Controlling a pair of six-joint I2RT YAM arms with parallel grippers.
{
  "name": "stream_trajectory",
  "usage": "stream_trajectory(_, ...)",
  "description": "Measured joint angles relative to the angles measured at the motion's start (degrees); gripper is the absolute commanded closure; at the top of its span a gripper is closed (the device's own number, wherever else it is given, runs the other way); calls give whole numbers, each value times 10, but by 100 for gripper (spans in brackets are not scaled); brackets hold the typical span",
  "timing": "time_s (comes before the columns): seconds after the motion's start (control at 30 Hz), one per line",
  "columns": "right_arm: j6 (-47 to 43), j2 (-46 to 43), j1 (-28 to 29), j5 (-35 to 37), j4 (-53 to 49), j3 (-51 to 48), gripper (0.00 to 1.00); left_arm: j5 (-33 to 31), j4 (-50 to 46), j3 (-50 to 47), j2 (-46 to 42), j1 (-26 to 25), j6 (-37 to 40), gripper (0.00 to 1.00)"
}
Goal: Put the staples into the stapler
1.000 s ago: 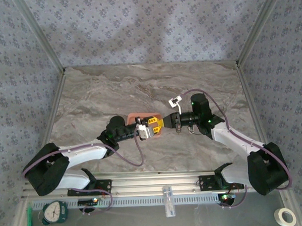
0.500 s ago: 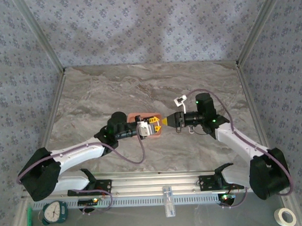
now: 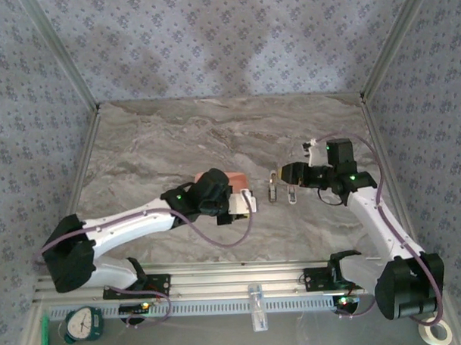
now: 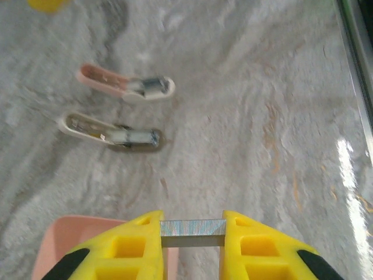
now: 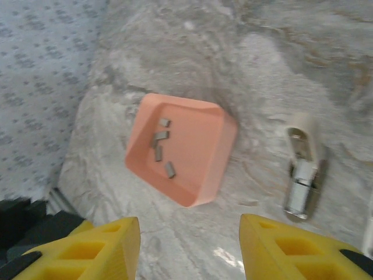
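Note:
My left gripper [image 4: 192,228] is shut on a short grey strip of staples [image 4: 192,226], pinched end to end between its yellow fingertips [image 4: 140,239]. From above, this gripper [image 3: 247,206] hangs at the near right corner of the salmon tray. Two staplers lie opened out on the table ahead of it, a pink and white one beside a cream one with a grey channel. The cream stapler [image 3: 280,190] sits between the two grippers. My right gripper [image 5: 189,245] is open and holds nothing; it [image 3: 287,173] hovers just right of that stapler [image 5: 303,169].
The salmon tray [image 5: 204,146] holds several more staple strips [image 5: 160,149] and is partly hidden under the left arm [image 3: 208,194] in the top view. The marble between tray and staplers is bare. Metal frame rails edge the table.
The right gripper has opened and drawn back to the right. The staplers still lie on the table. The left gripper has moved down and toward the near edge, keeping the strip.

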Motion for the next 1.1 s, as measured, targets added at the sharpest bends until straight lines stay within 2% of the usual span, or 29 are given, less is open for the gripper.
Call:
stream_trajectory(0.3,-25,-1,-48,41,-38,0,50,-86,-247,212,173,-57,0,82)
stream_trajectory(0.5,-32,-10,-79,44,-38,-9,50,-115,-354,336,284,-74,1,81)
stream_trajectory(0.7,-27,-20,-101,42,-38,-26,50,-117,-407,401,348,-78,7,81)
stream_trajectory(1.1,-8,-69,-110,80,-39,-45,49,-116,-445,479,438,-78,22,78)
